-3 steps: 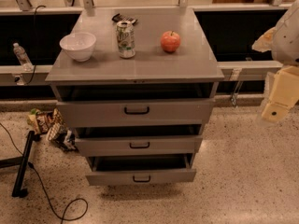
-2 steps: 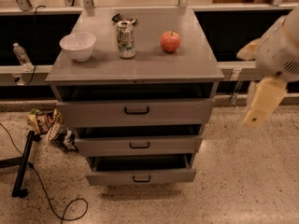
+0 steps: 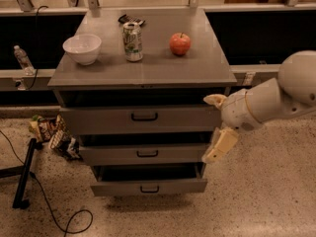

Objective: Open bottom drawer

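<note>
The grey cabinet (image 3: 143, 73) has three drawers. The bottom drawer (image 3: 113, 187) is the lowest front, with a small black loop handle (image 3: 149, 188). It stands a little out from the cabinet, with a dark gap above it. The mid-sized drawer (image 3: 108, 154) and the top drawer (image 3: 98, 120) sit above it. My gripper (image 3: 217, 124) is at the cabinet's right edge, level with the top and middle drawers, above and to the right of the bottom drawer's handle. Its two beige fingers (image 3: 220, 146) are spread apart and hold nothing.
On the cabinet top stand a white bowl (image 3: 82, 48), a drink can (image 3: 132, 42), a red apple (image 3: 180, 44) and a dark object (image 3: 131, 19). A water bottle (image 3: 22, 58) stands on the left ledge. Snack bags (image 3: 52, 132), a black stand leg (image 3: 24, 174) and cable lie on the floor at left.
My arm has swung left and down from the right edge of view to the cabinet's right side. The drawers and the items on top have not moved.
</note>
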{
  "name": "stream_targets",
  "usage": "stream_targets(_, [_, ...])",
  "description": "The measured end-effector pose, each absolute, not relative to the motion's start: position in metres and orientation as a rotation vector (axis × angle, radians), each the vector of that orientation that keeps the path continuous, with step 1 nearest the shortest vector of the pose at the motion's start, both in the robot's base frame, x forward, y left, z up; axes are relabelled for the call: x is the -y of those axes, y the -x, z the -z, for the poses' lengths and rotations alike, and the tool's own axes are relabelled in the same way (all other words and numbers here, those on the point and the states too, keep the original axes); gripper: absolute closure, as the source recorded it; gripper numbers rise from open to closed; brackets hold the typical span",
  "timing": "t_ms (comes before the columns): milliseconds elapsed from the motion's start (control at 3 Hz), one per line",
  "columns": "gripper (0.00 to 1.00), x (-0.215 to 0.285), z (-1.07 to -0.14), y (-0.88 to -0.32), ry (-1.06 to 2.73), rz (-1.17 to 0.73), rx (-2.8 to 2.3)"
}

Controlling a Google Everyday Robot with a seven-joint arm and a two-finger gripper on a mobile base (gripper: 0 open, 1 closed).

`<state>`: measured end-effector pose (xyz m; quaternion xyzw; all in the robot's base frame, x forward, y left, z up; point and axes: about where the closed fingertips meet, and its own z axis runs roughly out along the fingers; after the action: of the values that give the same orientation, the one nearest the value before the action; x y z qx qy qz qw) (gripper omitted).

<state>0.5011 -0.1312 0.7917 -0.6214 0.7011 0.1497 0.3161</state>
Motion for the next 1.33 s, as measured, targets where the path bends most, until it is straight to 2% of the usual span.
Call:
stream_targets(667, [0.00,0.125,-0.777,-0.507,1.656,-0.402,-1.794])
stream_targets(1000, [0.00,0.126,-0.729,-0.504,1.626,-0.454,-1.826])
stream_targets(1333, [0.00,0.128,-0.640,-0.494,1.598,-0.542,-1.880])
